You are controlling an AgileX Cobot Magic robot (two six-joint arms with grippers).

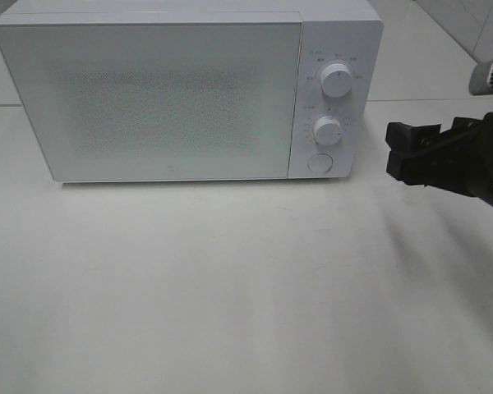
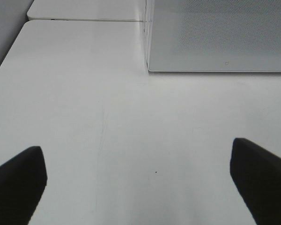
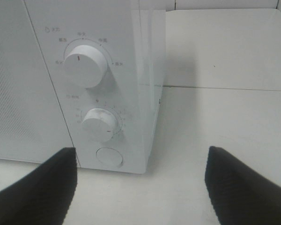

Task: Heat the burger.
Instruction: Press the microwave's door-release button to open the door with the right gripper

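**Both grippers open and empty; microwave door shut.**
The right gripper (image 1: 398,152) has its jaws spread wide and holds nothing. In the high view it sits at 3 o'clock from the microwave (image 1: 164,98), apart from it, fingers pointing at the control panel with its upper knob (image 1: 335,82), lower knob (image 1: 327,130) and round button (image 1: 320,162). The left gripper (image 2: 136,159) has its jaws spread fully and is empty, over the table (image 2: 84,93) near the microwave's front. The burger shows in no view.
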